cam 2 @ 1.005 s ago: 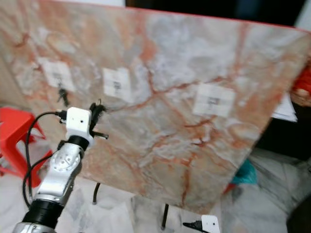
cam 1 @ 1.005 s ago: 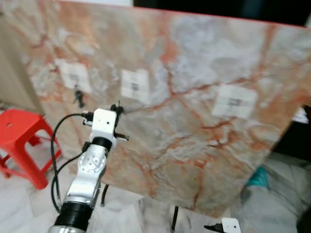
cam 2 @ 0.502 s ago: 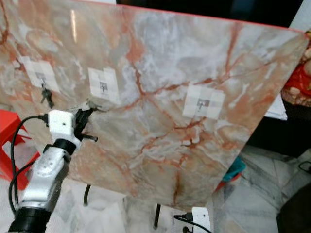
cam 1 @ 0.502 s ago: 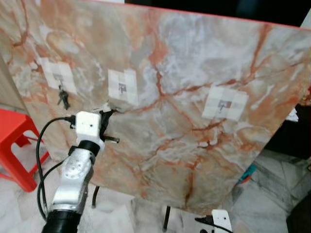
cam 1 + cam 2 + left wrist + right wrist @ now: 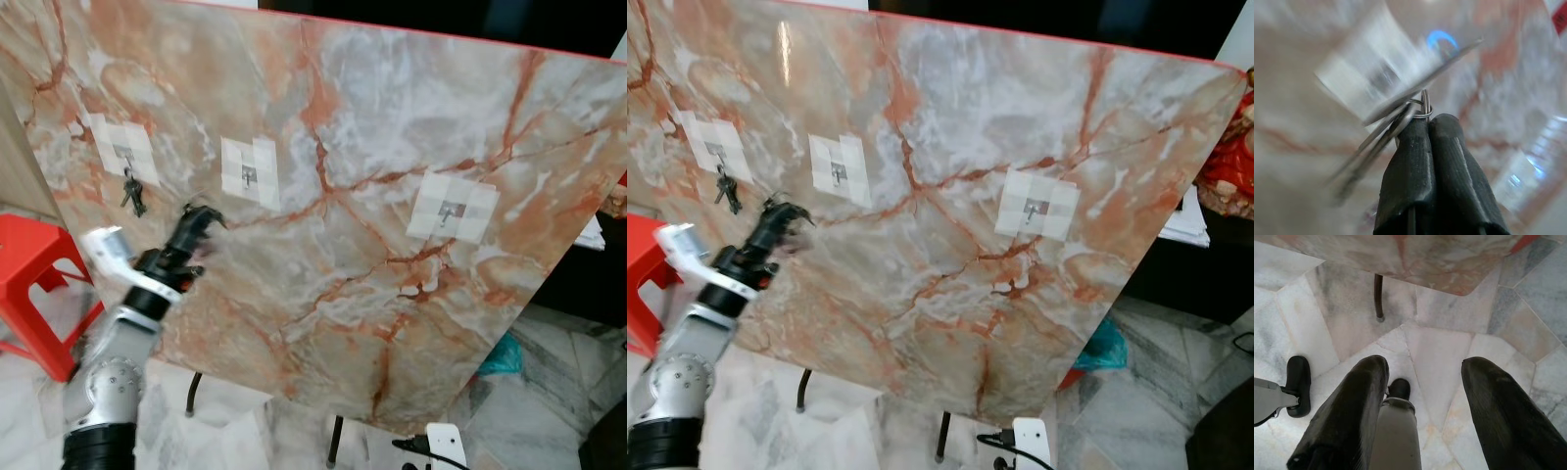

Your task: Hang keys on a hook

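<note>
My left gripper (image 5: pixel 203 216) is raised against the upright marble board (image 5: pixel 392 117), just below and left of the middle hook (image 5: pixel 247 176). It is shut on a bunch of keys (image 5: pixel 1396 110), pinching the ring (image 5: pixel 1425 108) between its fingers (image 5: pixel 1413 161); the blurred white hook patch (image 5: pixel 1369 73) lies close behind the keys. Another set of keys (image 5: pixel 133 195) hangs from the left hook (image 5: pixel 123 152). The right hook (image 5: pixel 451 210) is bare. My right gripper (image 5: pixel 1425 377) hangs low, open, pointing at the floor.
A red plastic stool (image 5: pixel 34 279) stands to the left of the board. The board rests on thin black legs (image 5: pixel 335 439) over a pale tiled floor (image 5: pixel 1435 347). A teal object (image 5: pixel 507 357) lies behind the board's lower right corner.
My left wrist has twisted, swinging its white camera box out to the left, and the fingers with the keys now point up at the board beneath the middle hook.
</note>
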